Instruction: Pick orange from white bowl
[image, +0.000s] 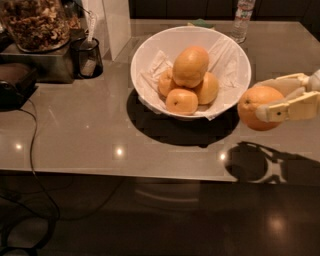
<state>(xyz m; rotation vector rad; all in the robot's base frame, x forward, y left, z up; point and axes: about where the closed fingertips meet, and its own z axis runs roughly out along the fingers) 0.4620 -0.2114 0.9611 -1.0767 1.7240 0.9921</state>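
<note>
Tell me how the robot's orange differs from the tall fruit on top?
The orange is round and deep orange; the tall fruit is egg-shaped, yellower. The orange hangs beside the white bowl, gripped by the end effector; the tall fruit rests atop the bowl's pile. Both look smooth.

Gripper (263, 100): clamped on the orange (251, 111), above the table (90, 130).
White bowl (144, 56): left of gripper, apart.
</note>
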